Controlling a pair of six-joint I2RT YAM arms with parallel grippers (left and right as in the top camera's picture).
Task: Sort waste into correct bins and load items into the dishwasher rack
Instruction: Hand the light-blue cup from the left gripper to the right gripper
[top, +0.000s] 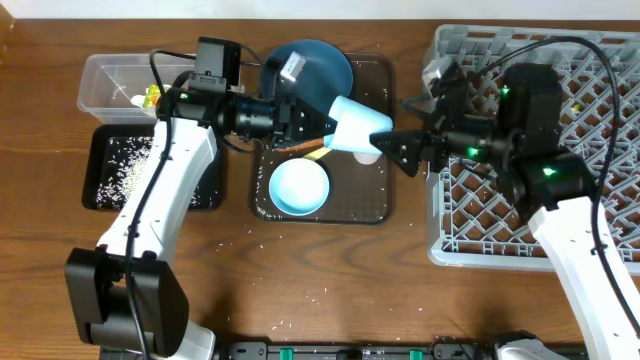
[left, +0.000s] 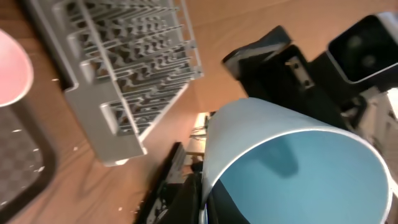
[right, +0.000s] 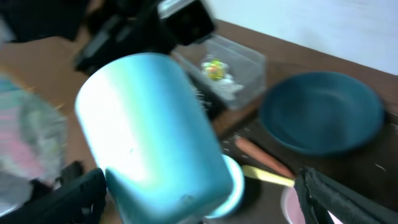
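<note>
My left gripper (top: 318, 124) is shut on the rim of the small light blue cup (top: 358, 124) and holds it on its side above the brown tray; the left wrist view shows the fingers (left: 203, 208) pinching the cup wall (left: 292, 162). My right gripper (top: 405, 150) is open, and its fingers (right: 205, 205) straddle the cup's base (right: 155, 130) without closing. The dark blue plate (top: 310, 65), pale bowl (top: 299, 187), yellow spoon (right: 267, 176), orange-brown stick (right: 261, 157) and pink cup (right: 292, 202) lie on the tray. The grey rack (top: 600, 90) stands at the right.
The clear tub (top: 110, 75) at the far left holds a yellow-green wrapper (top: 152, 95) and white paper. The black tray (top: 200, 190) in front of it holds rice grains. Loose grains lie scattered on the wooden table (top: 320, 280). The brown serving tray (top: 380, 205) sits in the middle.
</note>
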